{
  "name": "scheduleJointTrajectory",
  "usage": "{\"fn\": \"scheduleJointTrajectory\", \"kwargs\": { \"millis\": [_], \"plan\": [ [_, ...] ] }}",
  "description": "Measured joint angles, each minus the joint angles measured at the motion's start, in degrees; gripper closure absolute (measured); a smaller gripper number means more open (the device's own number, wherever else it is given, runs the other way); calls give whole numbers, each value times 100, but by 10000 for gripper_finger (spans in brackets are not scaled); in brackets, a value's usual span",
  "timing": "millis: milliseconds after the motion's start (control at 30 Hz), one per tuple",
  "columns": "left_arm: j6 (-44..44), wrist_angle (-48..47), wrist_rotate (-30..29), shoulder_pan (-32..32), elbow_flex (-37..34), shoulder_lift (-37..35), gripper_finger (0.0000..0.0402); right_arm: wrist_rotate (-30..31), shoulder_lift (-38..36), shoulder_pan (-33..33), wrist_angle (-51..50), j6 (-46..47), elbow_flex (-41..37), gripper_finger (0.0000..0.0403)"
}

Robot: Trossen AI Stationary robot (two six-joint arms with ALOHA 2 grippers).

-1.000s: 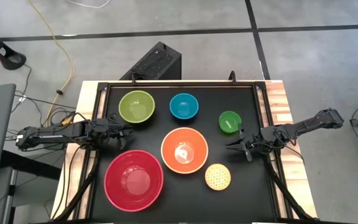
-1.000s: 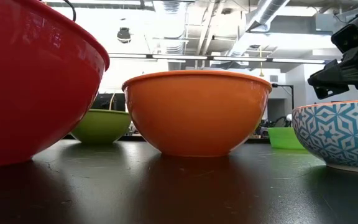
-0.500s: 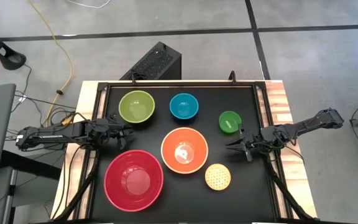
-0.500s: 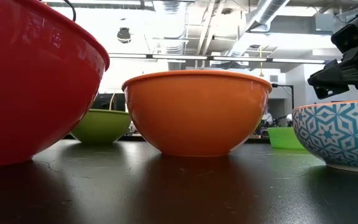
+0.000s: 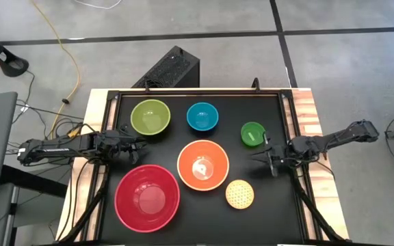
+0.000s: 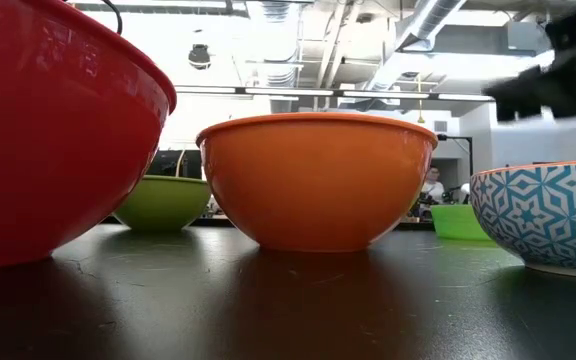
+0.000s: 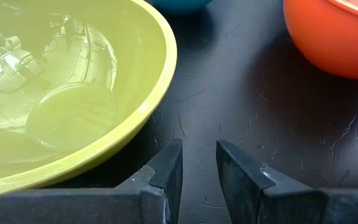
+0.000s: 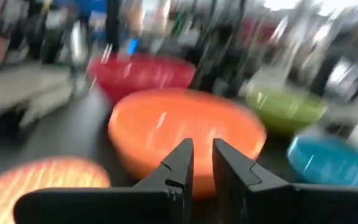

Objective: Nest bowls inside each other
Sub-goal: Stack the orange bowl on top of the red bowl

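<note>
Six bowls stand apart on their bases on the black table: lime green [image 5: 149, 117], blue [image 5: 202, 116], small bright green [image 5: 252, 133], orange [image 5: 202, 165], large red [image 5: 146, 197] and small patterned yellow [image 5: 239, 193]. My left gripper [image 5: 140, 145] waits at the table's left side, just near of the lime green bowl [image 7: 61, 93], its fingers [image 7: 197, 152] a narrow gap apart on nothing. My right gripper [image 5: 257, 158] hovers at the right side between the small green and patterned bowls, pointing roughly level toward the orange bowl [image 8: 185, 134], fingers [image 8: 202, 152] slightly apart and empty.
Black rails [image 5: 287, 123] frame the table on wooden side boards. A dark box [image 5: 172, 68] sits on the floor beyond the far edge. In the low view the red bowl [image 6: 58, 130] and orange bowl [image 6: 318, 180] fill the foreground; bare tabletop lies between the bowls.
My right gripper has risen a little, tipped its fingers upward and rolled about its own axis; it shows blurred in the low view. The gap between its fingers looks the same. No bowl has moved.
</note>
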Motion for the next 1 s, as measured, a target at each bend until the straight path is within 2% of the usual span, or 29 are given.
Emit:
{"fn": "scheduleJointTrajectory", "kwargs": {
  "millis": [200, 267, 367, 600, 733, 900, 1000],
  "plan": [
    [0, 2, 0, 0, 0, 0, 315, 920, 243, -319, 2305, -134, 15, 328],
    [0, 2, -2, 2, 0, 0, 315, 1135, 441, -513, 2291, 103, 220, 328],
    [0, 2, -2, 2, 0, 0, 315, 1085, 960, -771, 1769, 552, 638, 328],
    [0, 2, -2, 2, 2, -2, 315, 1073, 2973, -1154, 1133, 908, 1930, 318],
    [-2, 2, 0, 2, 2, -2, 315, 989, 4157, -1253, 133, 915, 3091, 294],
    [-1, 2, 2, 2, 2, -2, 315, 934, 5379, -1361, -2488, 1334, 4995, 246],
    [0, 2, 0, 0, 2, -2, 315, 541, 6094, -1425, -3767, 1662, 5999, 217]
  ]
}}
